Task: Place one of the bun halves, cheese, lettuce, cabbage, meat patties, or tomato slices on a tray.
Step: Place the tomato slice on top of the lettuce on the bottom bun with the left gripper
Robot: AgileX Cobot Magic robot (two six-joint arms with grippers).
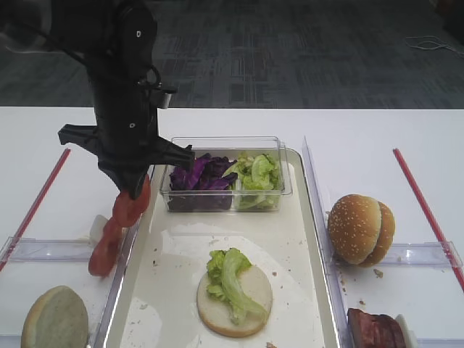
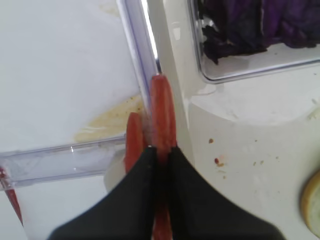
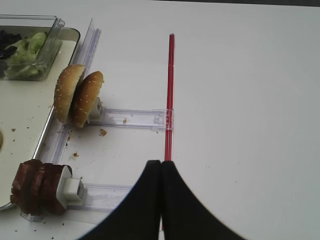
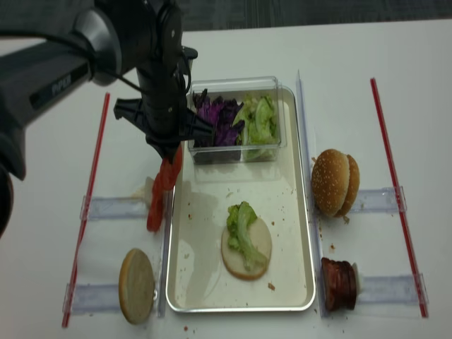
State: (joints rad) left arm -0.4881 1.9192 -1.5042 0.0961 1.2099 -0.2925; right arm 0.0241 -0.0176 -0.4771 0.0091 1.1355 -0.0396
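Observation:
My left gripper [image 1: 134, 192] is shut on a red tomato slice [image 2: 162, 110], held on edge just above the left rim of the metal tray [image 1: 313, 239]. More tomato slices [image 1: 107, 243] stand in the rack below it. On the tray floor lies a flat bun half [image 1: 250, 308] with a lettuce [image 1: 230, 279] piece on top. A clear tub holds purple cabbage [image 1: 199, 174] and more lettuce. Sesame bun halves [image 1: 360, 228] and meat patties [image 1: 377, 330] stand right of the tray. My right gripper [image 3: 161, 162] is shut and empty over the white table. No cheese is in view.
Another pale bun half [image 1: 54, 319] stands at the front left. Clear plastic racks [image 3: 132, 119] and red strips [image 3: 170, 95] lie on both sides of the tray. The clear tub [image 1: 225, 148] fills the tray's far end.

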